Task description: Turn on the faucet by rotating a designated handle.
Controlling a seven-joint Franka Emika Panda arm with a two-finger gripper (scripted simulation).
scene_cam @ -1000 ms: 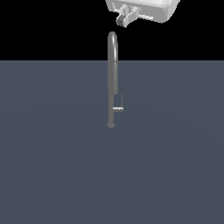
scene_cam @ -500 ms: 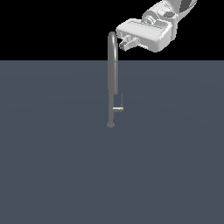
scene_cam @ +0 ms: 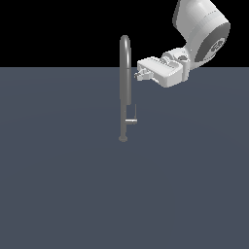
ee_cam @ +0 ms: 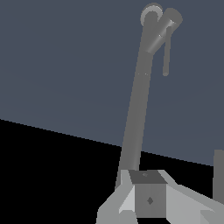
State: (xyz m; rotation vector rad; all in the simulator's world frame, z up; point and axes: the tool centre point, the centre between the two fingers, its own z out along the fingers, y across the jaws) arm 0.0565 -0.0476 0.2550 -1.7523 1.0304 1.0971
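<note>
In the exterior view you are seeing the gripper (scene_cam: pixel 138 74) hovering beside the upper faucet (scene_cam: pixel 125 87) pipe, well above the untouched handle (scene_cam: pixel 132 118), on a bare slate desk (scene_cam: pixel 58 185) against black, while the wrist view is looking down the pipe, fingers' spread impossible to tell

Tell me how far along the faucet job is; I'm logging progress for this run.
Done: the approach; the gripper is beside the faucet, near its arched top. In hand: nothing; it is clear of the handle, which sits well below it near the base. Whether the fingers are open is unclear. Left: descending to the handle, making contact and rotating it.
</note>
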